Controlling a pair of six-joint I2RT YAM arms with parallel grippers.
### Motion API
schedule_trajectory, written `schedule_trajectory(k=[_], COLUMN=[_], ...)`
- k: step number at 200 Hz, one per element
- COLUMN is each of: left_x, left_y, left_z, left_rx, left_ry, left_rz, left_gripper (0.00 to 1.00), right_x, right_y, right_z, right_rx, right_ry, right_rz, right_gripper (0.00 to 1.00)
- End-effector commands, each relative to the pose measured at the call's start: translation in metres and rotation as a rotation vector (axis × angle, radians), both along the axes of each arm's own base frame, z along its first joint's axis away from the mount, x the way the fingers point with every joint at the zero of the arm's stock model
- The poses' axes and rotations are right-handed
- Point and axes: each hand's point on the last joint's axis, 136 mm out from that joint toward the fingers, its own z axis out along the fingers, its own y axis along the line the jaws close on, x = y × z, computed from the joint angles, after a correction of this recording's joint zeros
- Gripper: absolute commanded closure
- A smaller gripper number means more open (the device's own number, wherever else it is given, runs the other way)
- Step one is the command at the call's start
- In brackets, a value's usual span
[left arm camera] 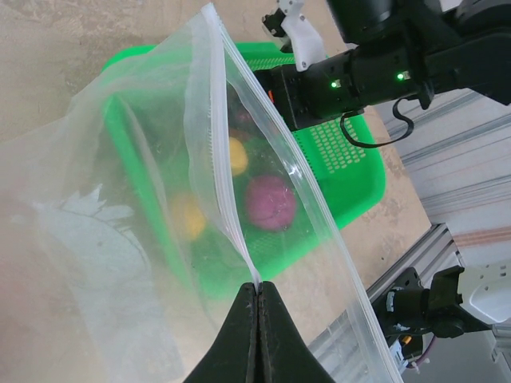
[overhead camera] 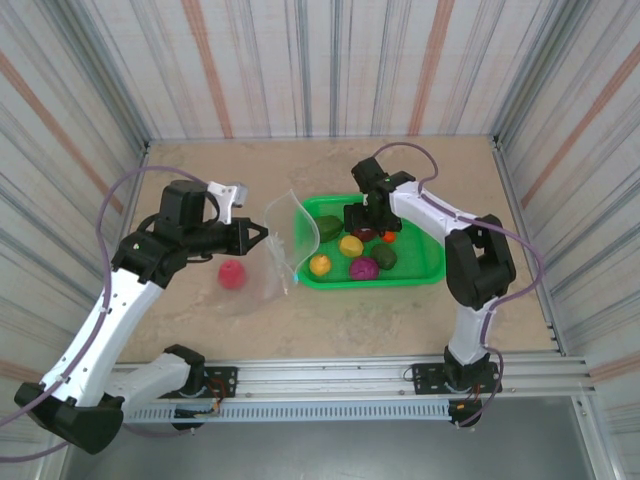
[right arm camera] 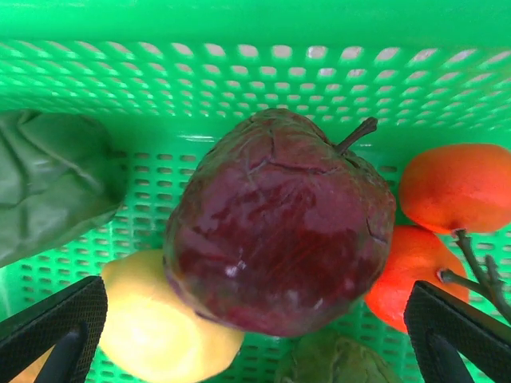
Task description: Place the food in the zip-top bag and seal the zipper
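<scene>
The beige table (overhead camera: 400, 310) carries a green mesh basket (overhead camera: 425, 265) right of centre. Just left of it, the clear zip-top bag (overhead camera: 285, 235) stands raised with its mouth gaping toward the basket. The left gripper (left arm camera: 257, 299) is pinched tight on the zipper (left arm camera: 231, 199) edge. The right gripper (overhead camera: 365, 218) hangs inside the basket with its jaws spread wide, either side of a maroon fruit (right arm camera: 279, 231) and not touching it. Around that fruit lie a dark green piece (right arm camera: 56, 183), a yellow one (right arm camera: 160, 335) and two orange ones (right arm camera: 459, 187), with a purple fruit (overhead camera: 364, 268) nearer the front. A pink-red fruit (overhead camera: 232, 274) sits on the table by the bag's lower end; I cannot tell if it is inside.
</scene>
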Motion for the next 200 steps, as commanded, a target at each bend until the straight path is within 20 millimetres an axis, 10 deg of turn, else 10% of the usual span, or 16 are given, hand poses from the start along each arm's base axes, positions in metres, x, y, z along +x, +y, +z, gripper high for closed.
schedule_trajectory(k=[1,97,133,200], left_x=[0.0,-0.002,-0.001,0.0], left_y=[-0.003,-0.002,-0.001,-0.005], left_z=[-0.002,-0.003,0.001,0.009], left_rx=[-0.004,0.005,0.005,-0.006], left_ry=[-0.01,-0.007,-0.015,-0.016], left_rz=[-0.018,-0.023,-0.017,-0.031], left_gripper=[1.0,1.0,1.0,1.0], right_x=[0.014,0.025,0.025,0.0], right_y=[-0.001,0.006,0.002,0.002], right_z=[-0.002,-0.03,-0.001,0.097], right_rx=[0.051,0.09,0.098,0.218], right_ry=[-0.001,0.037,-0.032,-0.22], right_rz=[-0.065,-0.071,-0.072,-0.01], right_gripper=[0.0,0.18,0.45,0.46])
